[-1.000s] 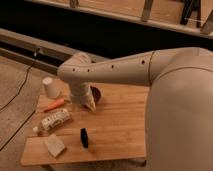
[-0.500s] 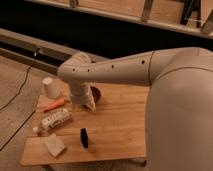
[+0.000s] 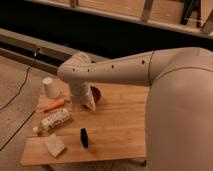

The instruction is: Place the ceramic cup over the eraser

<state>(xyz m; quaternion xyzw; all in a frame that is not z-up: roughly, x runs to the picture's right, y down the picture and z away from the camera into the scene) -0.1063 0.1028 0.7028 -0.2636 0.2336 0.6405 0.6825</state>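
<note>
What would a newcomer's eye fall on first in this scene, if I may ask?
First the big off-white robot arm, reaching from the right across the wooden table, its tool hanging open beside the small dark red bowl. Next the ceramic cup standing at the table's far left corner as seen, well apart from the black eraser near the front edge.

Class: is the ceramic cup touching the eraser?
Apart. The camera view shows a wide gap between ceramic cup and eraser; the end effector hangs by the dark bowl.
</note>
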